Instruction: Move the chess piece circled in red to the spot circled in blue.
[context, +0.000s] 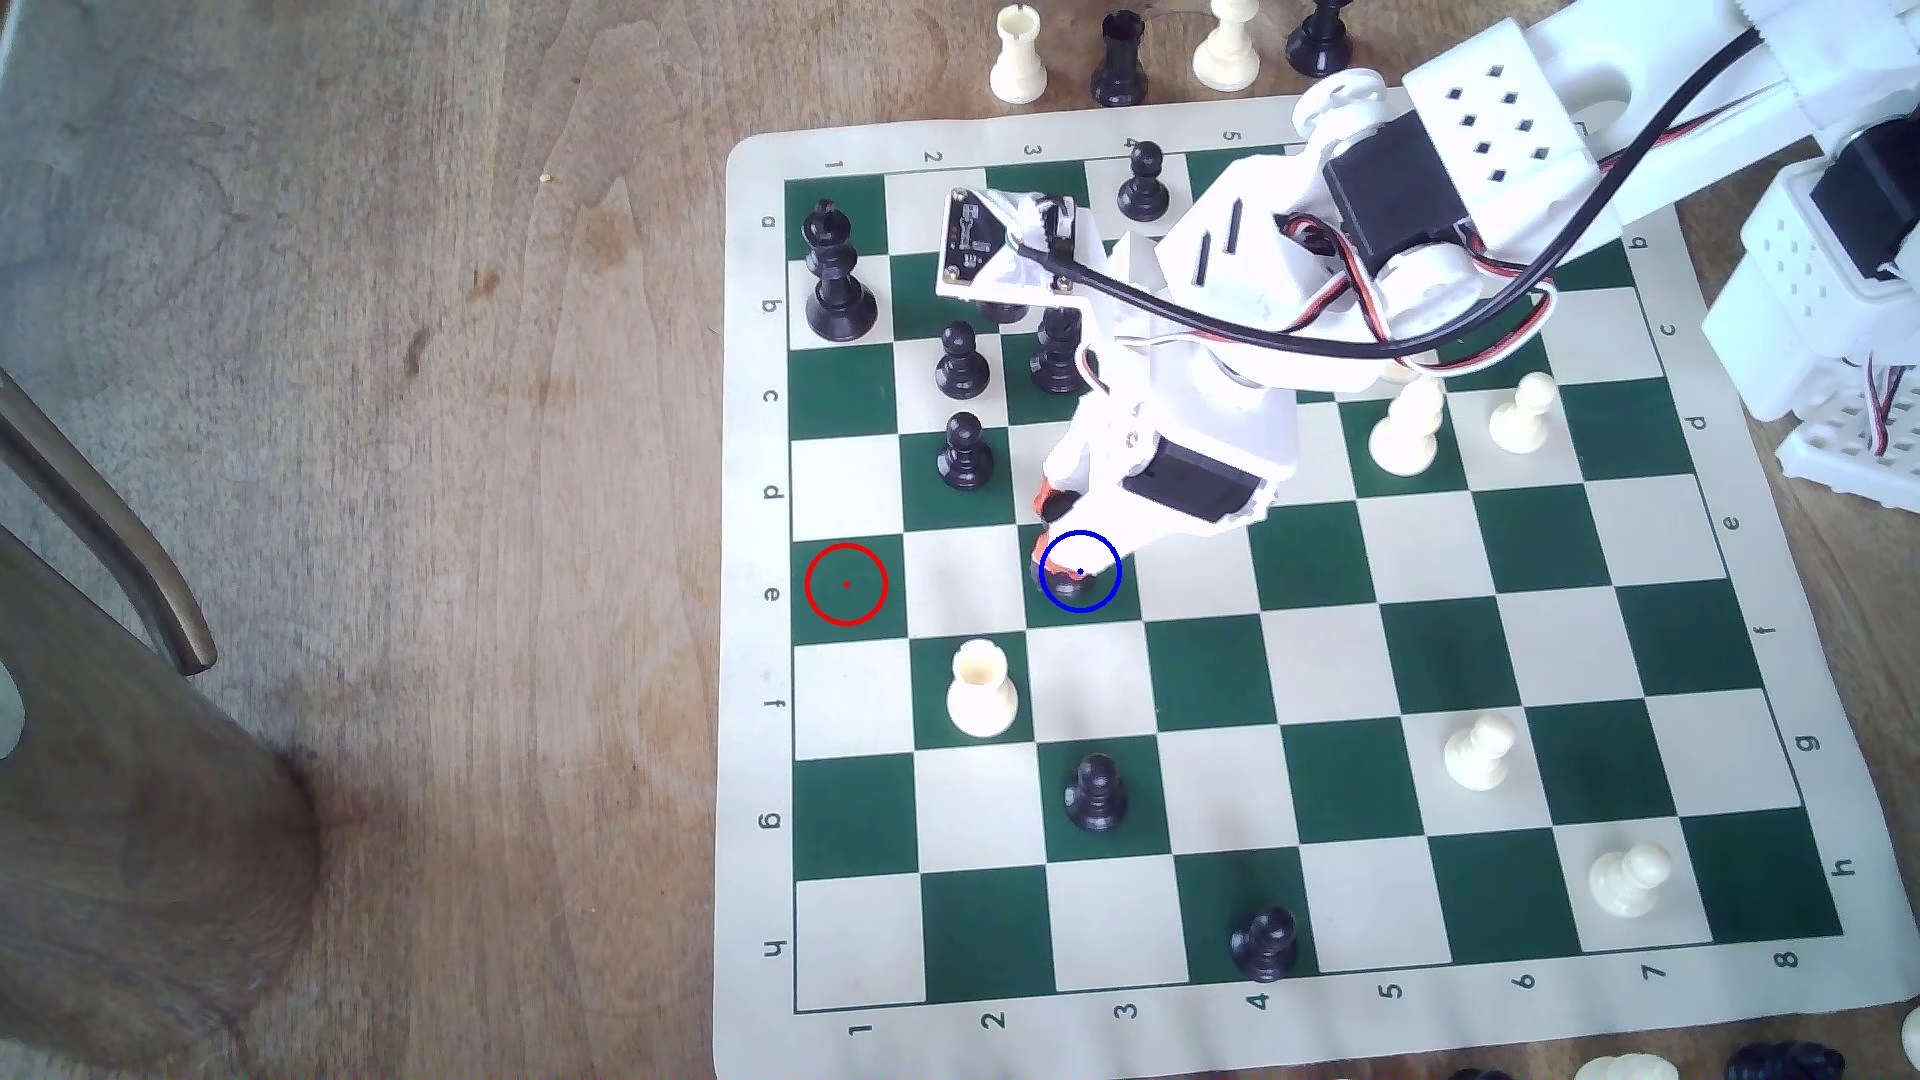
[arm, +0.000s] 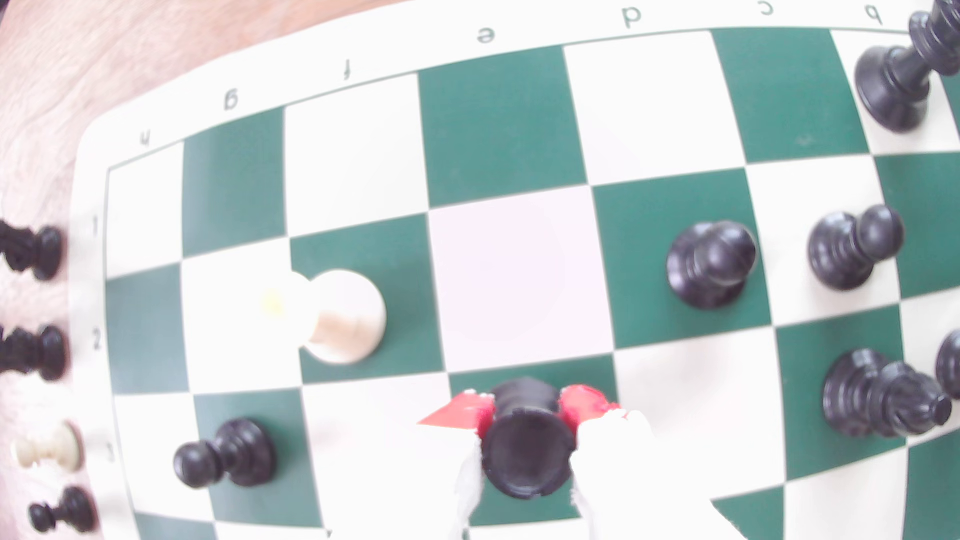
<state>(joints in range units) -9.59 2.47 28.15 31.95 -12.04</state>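
The black rook (context: 1070, 590) (arm: 524, 446) stands upright inside the blue ring, on the dark green spot circled in blue (context: 1112, 611) (arm: 589, 374). My gripper (context: 1062, 566) (arm: 524, 410) comes down on it from above. Its red-tipped fingers (arm: 467, 413) press against both sides of the rook, shut on it. Whether the base touches the board I cannot tell. Two squares toward the exterior view's left, the red-ringed green square (context: 847, 585) holds no piece.
A cream rook (context: 982, 691) stands one square diagonally from the rook. Black pawns (context: 963, 452) (context: 1094, 794) flank the row on both sides. A black king (context: 836, 275) is in the far corner, cream pieces (context: 1408, 426) lie right, and spare pieces (context: 1117, 57) sit off the board.
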